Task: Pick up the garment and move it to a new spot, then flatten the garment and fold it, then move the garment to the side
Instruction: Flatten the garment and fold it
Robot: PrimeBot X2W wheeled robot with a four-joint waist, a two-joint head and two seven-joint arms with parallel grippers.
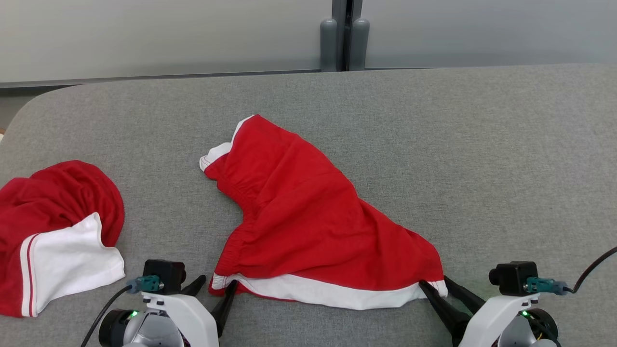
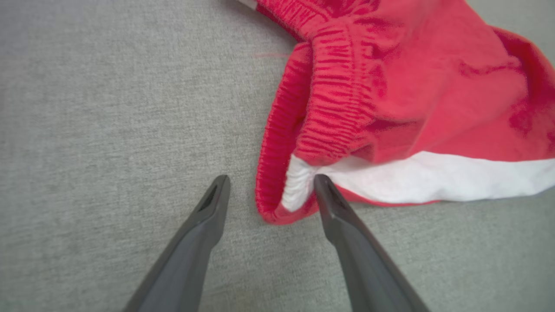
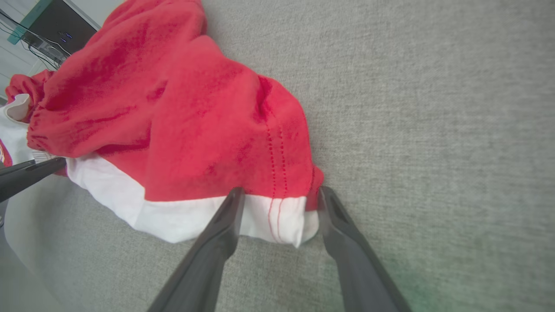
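Note:
The garment [image 1: 299, 212] is a pair of red shorts with a white hem band, lying rumpled on the grey table [image 1: 482, 144]. My left gripper [image 1: 218, 281] stands open at its near left corner. In the left wrist view the left gripper [image 2: 272, 177] straddles the elastic waistband end of the garment [image 2: 412, 108], one finger touching the white band. My right gripper [image 1: 434, 281] is at the near right corner. In the right wrist view the right gripper [image 3: 281, 189] has its jaws apart, with the garment's [image 3: 173, 108] white hem corner between them.
A second red and white garment [image 1: 53, 226] lies bunched at the table's left edge. The table's rounded back edge meets a pale wall with a grey post [image 1: 343, 43]. Bare grey surface stretches to the right and behind the shorts.

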